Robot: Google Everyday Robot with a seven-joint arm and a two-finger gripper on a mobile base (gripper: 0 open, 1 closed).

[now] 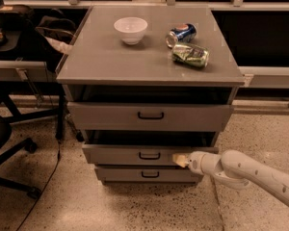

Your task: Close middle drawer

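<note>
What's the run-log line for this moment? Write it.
task: close middle drawer | drawer: partly open | end effector: against drawer front, right of handle | status: not closed

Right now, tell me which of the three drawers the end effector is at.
The middle drawer: the end effector is at the right end of its low front. The taller top drawer lies above it, the lowest drawer below.

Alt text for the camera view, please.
The gripper is at the front of the partly open middle drawer, right of its handle. A white bowl, a blue can and a green can sit on the cabinet.
</note>
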